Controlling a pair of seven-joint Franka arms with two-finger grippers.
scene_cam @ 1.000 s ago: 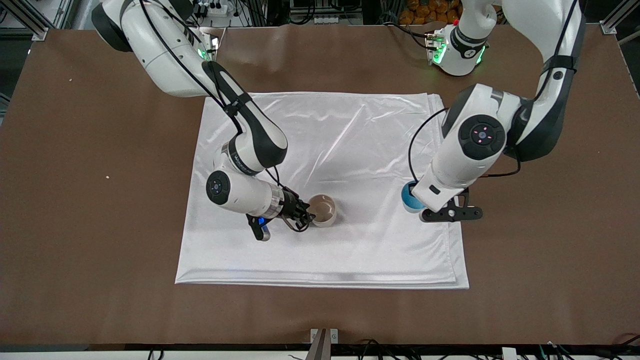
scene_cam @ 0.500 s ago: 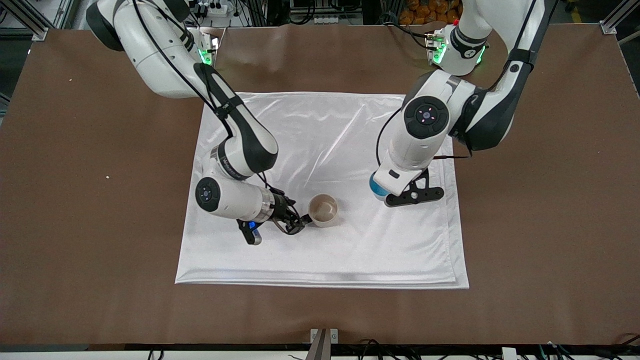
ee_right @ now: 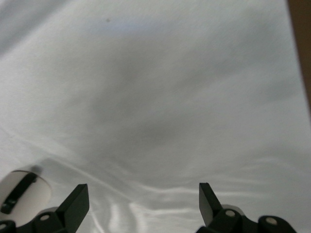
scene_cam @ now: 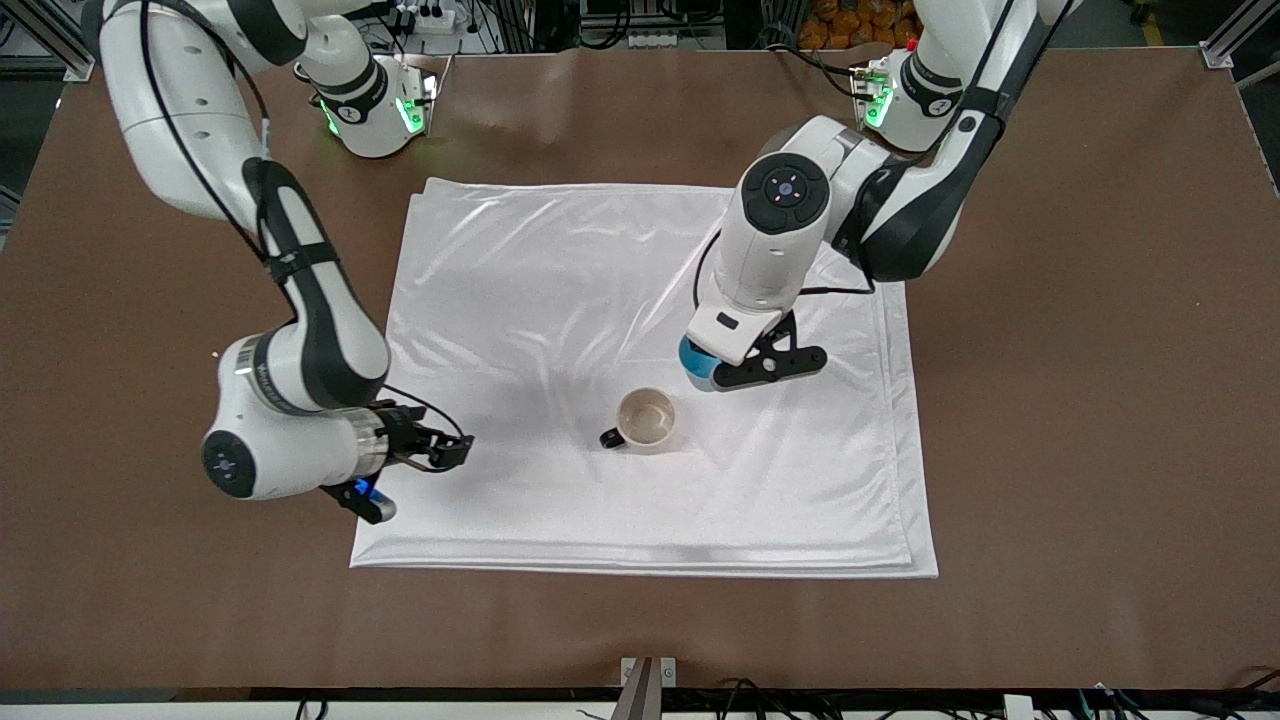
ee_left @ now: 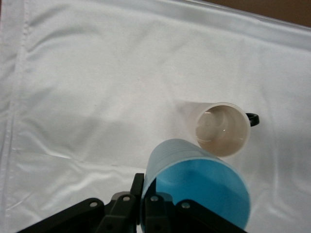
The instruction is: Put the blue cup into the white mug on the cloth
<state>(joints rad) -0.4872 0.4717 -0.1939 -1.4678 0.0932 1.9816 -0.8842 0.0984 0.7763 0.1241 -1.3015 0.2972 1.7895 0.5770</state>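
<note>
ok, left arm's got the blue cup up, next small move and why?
Probably carry it toward the front camera until it is centred over the white mug. The left end effector holds the blue cup beside the mug's mouth, not above it. The right end effector is open, clear of the mug.

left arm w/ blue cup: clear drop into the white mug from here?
Not yet. The left gripper holds the blue cup above the cloth beside the white mug, whose mouth is open; the right gripper is clear.
</note>
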